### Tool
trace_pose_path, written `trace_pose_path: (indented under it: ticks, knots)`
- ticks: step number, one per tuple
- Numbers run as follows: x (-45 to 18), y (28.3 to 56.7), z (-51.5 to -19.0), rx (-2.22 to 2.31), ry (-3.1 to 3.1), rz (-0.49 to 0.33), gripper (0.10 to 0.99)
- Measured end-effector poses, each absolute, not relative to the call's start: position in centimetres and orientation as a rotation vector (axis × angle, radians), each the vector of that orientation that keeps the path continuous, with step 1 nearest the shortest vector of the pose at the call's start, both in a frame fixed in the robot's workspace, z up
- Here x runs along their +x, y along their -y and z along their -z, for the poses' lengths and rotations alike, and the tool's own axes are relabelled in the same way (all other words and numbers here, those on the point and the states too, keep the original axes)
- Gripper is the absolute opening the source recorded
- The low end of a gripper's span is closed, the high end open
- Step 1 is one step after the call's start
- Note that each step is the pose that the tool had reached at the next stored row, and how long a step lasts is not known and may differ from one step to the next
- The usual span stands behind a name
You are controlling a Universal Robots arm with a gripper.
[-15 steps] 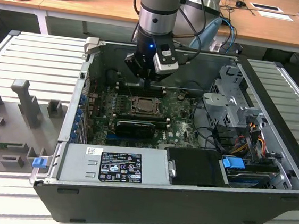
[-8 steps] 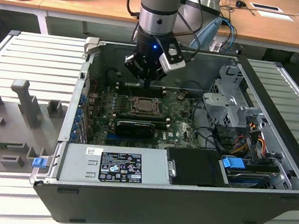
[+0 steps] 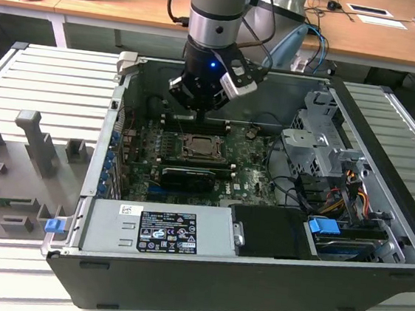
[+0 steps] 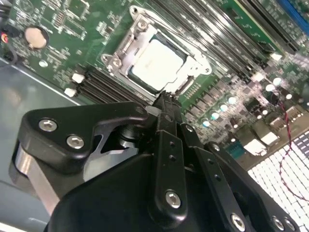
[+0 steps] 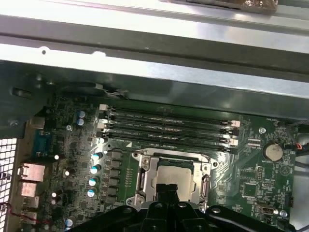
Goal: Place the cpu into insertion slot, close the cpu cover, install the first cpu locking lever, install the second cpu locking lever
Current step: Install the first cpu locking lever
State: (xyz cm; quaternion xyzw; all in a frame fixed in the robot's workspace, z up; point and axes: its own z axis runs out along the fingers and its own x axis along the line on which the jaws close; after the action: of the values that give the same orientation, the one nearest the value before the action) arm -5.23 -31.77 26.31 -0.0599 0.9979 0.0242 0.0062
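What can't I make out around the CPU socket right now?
Second wrist view: the black gripper hides the near edge of the thin square silver-grey metal cpu cover; contact between them cannot be told.
First wrist view: the gripper covers part of the small pale silver-beige square cpu.
Exterior view: the grey-rimmed square insertion slot is too small to show whether it is latched.

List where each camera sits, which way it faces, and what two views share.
Exterior view: off the arm, above the open case, looking down into it; arm and hand show.
Second wrist view: on the wrist, looking along the hand at the cpu.
First wrist view: on the wrist, looking down past the hand at the memory slots.
Shared: both wrist views show the cpu and the hand.
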Motion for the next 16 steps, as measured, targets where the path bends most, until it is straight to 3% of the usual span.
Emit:
trace_pose_path:
  ticks: [16]
  knots:
    - [-8.4,31.8,-26.2,-0.099,-3.123,-0.077,0.106]
